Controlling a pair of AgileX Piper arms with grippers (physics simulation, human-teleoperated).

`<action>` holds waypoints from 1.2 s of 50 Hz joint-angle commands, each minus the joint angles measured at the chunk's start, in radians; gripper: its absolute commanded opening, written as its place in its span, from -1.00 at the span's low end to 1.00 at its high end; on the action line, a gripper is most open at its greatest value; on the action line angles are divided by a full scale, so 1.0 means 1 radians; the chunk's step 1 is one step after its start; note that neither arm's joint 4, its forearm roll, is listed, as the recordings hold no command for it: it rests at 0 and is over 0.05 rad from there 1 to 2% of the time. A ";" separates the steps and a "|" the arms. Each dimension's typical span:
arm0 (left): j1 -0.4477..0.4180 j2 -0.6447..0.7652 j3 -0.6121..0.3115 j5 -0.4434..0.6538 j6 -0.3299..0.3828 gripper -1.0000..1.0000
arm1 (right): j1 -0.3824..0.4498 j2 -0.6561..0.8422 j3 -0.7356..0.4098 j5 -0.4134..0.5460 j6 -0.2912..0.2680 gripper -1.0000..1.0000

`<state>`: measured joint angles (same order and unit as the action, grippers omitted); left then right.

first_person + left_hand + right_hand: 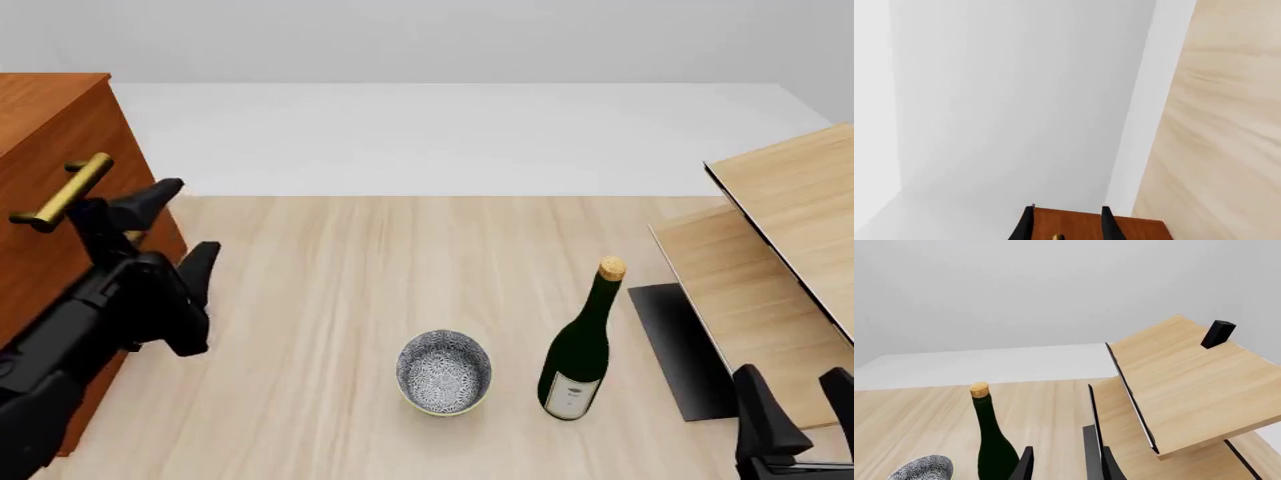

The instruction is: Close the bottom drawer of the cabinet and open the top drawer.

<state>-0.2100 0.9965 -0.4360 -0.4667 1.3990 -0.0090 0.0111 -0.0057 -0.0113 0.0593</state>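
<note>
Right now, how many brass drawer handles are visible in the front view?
2: a brass handle on the cabinet at the table's left edge, beside the left end effector, and part of a second one just below it, behind the gripper. Others may be hidden behind the arm.

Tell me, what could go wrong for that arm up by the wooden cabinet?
The left gripper hangs open around a brass handle on the cabinet; closing now could still miss the bar. The right gripper sits beside the pale boards, and a careless swing could topple the wine bottle.

The front view's left edge is cutting off the cabinet point(47, 170); the left arm is hiding its lower drawers, possibly entirely.
</note>
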 commanded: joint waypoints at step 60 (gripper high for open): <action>0.281 0.006 -0.016 -0.006 0.040 1.00 | 0.007 0.011 0.000 -0.011 -0.003 1.00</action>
<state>0.0449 0.9655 -0.4502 -0.4632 1.4529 -0.0023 0.0223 -0.0056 -0.0226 0.0564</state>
